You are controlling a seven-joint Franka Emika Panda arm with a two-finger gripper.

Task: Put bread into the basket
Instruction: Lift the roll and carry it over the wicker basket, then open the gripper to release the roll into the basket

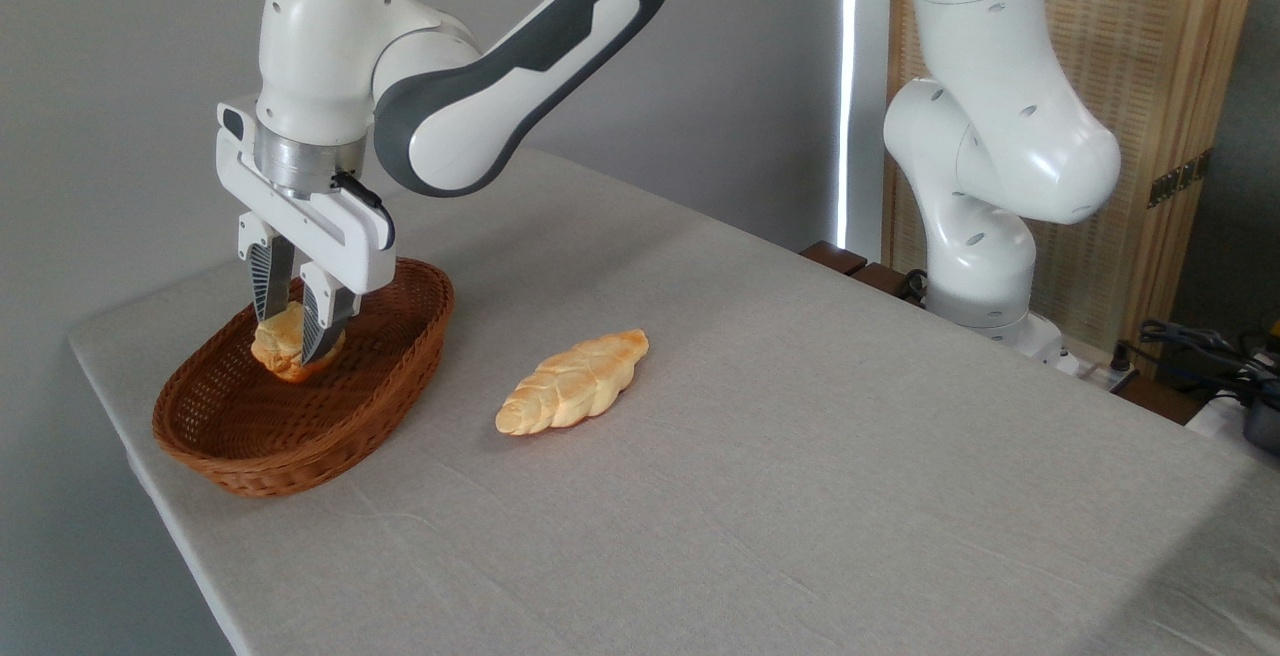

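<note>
The bread (pixel 281 343), a small lumpy golden bun with a darker orange base, is inside the basket (pixel 240 456), a reddish-brown oval wicker one at the table's left end. My gripper (pixel 292 334) reaches straight down into the basket, and its two ribbed fingers (pixel 268 286) are at the bun's sides, opening to release it. Whether the bun's base touches the basket floor I cannot tell. Its right side is hidden behind the nearer finger.
A longer braided pale golden loaf (pixel 574 393) lies on the grey tablecloth (pixel 800 456) to the right of the basket. The arm's white base (pixel 985 276) stands at the table's far right edge, with cables (pixel 1200 351) beyond. The basket sits near the table's left edge.
</note>
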